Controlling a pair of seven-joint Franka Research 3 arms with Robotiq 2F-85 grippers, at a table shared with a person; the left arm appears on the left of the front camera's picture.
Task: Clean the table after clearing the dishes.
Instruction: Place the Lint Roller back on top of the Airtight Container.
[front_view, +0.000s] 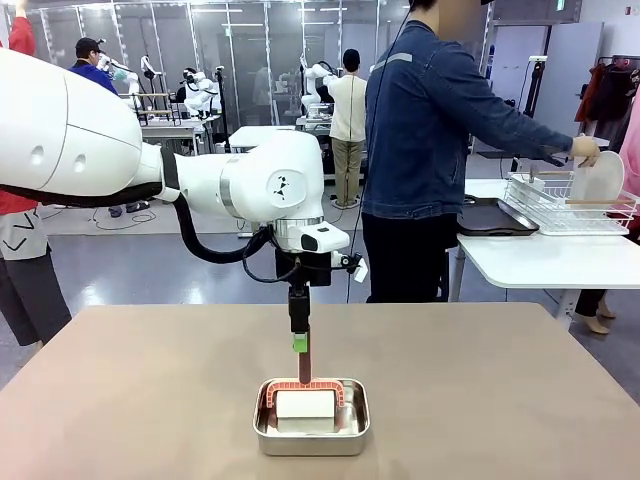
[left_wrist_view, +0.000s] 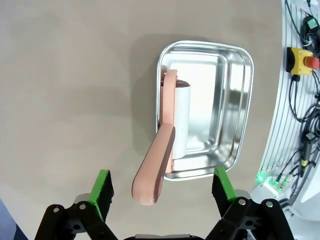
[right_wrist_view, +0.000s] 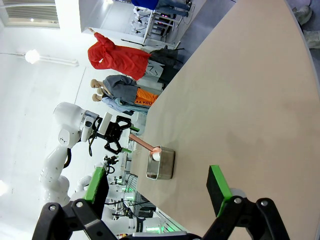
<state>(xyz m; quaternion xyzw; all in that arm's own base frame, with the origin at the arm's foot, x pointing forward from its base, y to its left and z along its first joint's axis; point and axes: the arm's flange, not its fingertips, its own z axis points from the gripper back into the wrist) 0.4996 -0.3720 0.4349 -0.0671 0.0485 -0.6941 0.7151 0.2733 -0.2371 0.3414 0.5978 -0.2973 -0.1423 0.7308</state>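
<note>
The tan table carries a small steel pan near its front edge. A white roller with a salmon handle lies in the pan, the handle sticking up. My left gripper hangs over the pan, open, its green pads on either side of the handle's end without touching it. My right gripper is open and holds nothing above the table. On the far side, a person's hand holds one of the dishes, a white plate, at a wire rack.
The wire rack and a dark tray stand on a smaller white table at the back right. The person in a denim jacket stands just beyond the table's far edge. Cables and a yellow stop button lie beside the table.
</note>
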